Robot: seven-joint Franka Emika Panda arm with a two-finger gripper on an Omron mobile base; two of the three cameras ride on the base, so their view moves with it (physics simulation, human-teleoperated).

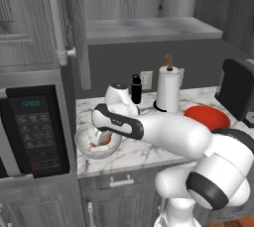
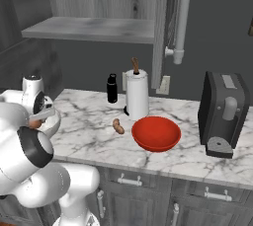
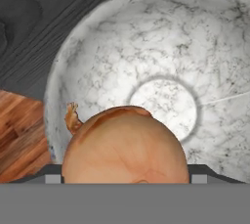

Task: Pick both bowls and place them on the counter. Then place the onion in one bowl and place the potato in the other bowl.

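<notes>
The deep marble-patterned bowl (image 1: 83, 147) (image 3: 161, 47) stands on the white marble counter (image 1: 149, 152) at its left end. My gripper (image 1: 102, 138) (image 3: 125, 175) reaches down into this bowl, shut on the round orange-brown onion (image 1: 94, 144) (image 2: 34, 123) (image 3: 125, 147). The onion hangs just above the bowl's bottom. Farther right, the glossy red bowl (image 1: 206, 117) (image 2: 155, 132) sits upright on the counter (image 2: 89, 133). The elongated potato (image 2: 118, 127) lies on the marble just left of the red bowl.
A paper-towel holder (image 1: 167, 89) (image 2: 137, 94) and a black bottle (image 1: 136, 88) (image 2: 112, 88) stand by the back wall. A dark coffee machine (image 2: 222, 114) occupies the right end. A microwave (image 1: 34, 132) flanks the marble bowl's left. A grey shelf (image 1: 149, 28) hangs overhead.
</notes>
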